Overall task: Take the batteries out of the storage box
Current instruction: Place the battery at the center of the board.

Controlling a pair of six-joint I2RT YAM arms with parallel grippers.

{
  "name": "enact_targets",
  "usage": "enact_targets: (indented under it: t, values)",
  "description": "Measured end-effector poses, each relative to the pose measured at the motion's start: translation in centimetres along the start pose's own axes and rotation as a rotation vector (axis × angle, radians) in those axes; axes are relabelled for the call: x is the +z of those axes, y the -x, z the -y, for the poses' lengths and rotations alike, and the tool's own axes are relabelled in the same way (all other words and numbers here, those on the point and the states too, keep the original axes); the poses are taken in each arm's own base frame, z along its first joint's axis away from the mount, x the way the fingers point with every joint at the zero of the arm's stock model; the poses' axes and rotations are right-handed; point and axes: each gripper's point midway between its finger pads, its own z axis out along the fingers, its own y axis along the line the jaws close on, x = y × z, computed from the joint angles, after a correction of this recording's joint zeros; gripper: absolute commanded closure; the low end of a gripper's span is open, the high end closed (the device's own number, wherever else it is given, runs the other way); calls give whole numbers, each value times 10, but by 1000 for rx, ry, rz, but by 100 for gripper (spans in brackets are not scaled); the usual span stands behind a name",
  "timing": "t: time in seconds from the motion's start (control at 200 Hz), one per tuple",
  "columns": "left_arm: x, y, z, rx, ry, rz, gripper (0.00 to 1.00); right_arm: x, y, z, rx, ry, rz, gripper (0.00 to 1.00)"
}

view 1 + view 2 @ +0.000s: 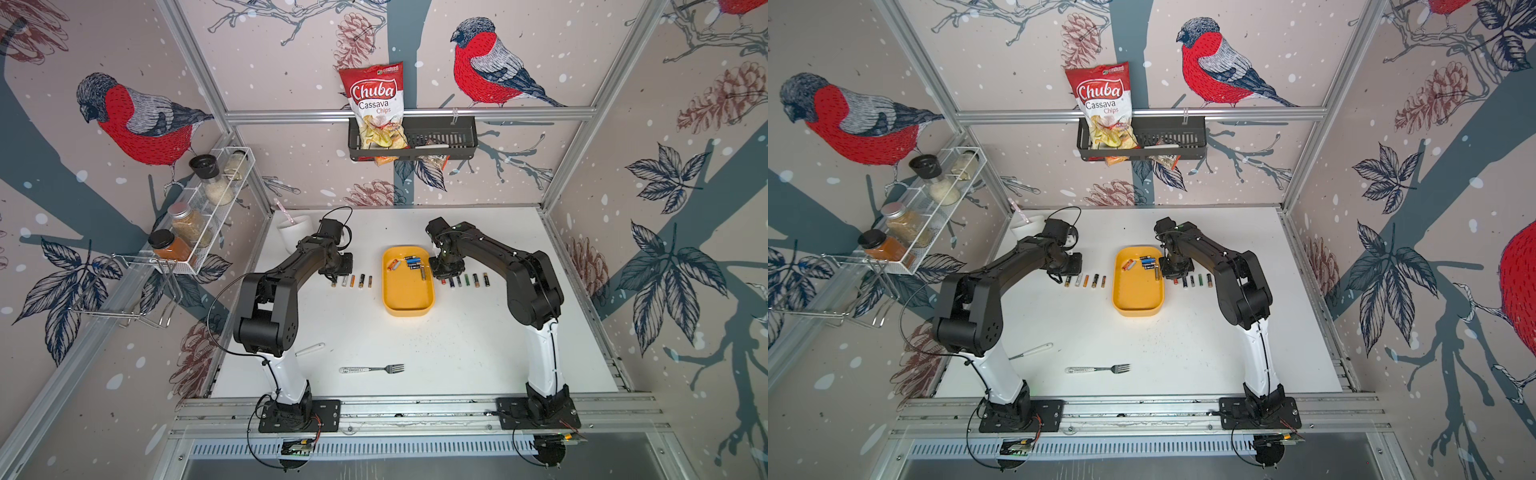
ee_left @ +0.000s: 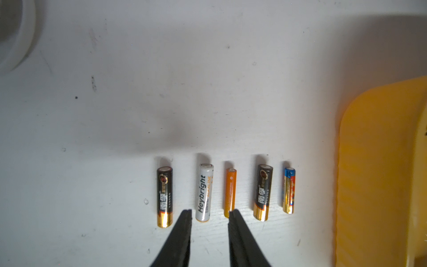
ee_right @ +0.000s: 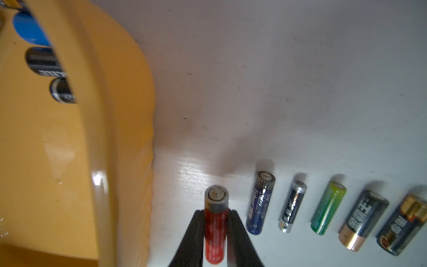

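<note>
- Pinching the red battery (image 3: 216, 196) across its middle, the right gripper (image 3: 216, 211) has both fingers pressed onto the casing. The metal cap end sticks out past the tips.
- That battery sits low over the table (image 1: 415, 345), between the box (image 3: 129, 115) wall and the right row (image 3: 328, 208) of five laid side by side. Whether it touches the surface I cannot tell.
- It should handle as a small, stiff, light cylinder with a slick wrap. It will likely roll once let go, and pivot in the grip if taken near one end. A hold across the mid-length, as here, looks the safest.
- Batteries (image 1: 409, 264) not yet taken out lie in a loose heap at the box's far end. Some cross or touch one another, and one lies along the right wall. The near end of the box is bare.
- Those touching pieces probably want picking from the outside of the heap, so that the fingers have room on both sides.
- The left gripper (image 2: 209, 211) has its fingers spread a little and holds nothing. The tips stand either side of the white battery (image 2: 204, 191) at its near end.
- This white one is second in the left row (image 2: 263, 191), five lying between the box and the table's left edge.
</note>
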Motion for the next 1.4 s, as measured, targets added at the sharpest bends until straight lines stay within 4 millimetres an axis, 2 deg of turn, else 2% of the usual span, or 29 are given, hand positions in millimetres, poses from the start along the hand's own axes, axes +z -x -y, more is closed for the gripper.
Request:
enact_targets:
  t: [0.275, 0.635, 1.401]
  values:
    - [1, -1, 2, 4, -1, -5, 68, 15, -1, 0, 11, 3, -20, 78]
    - [2, -1, 2, 5, -1, -7, 68, 21, -3, 4, 18, -2, -33, 76]
    - [2, -1, 2, 6, -1, -7, 68, 22, -2, 1, 10, -7, -34, 70]
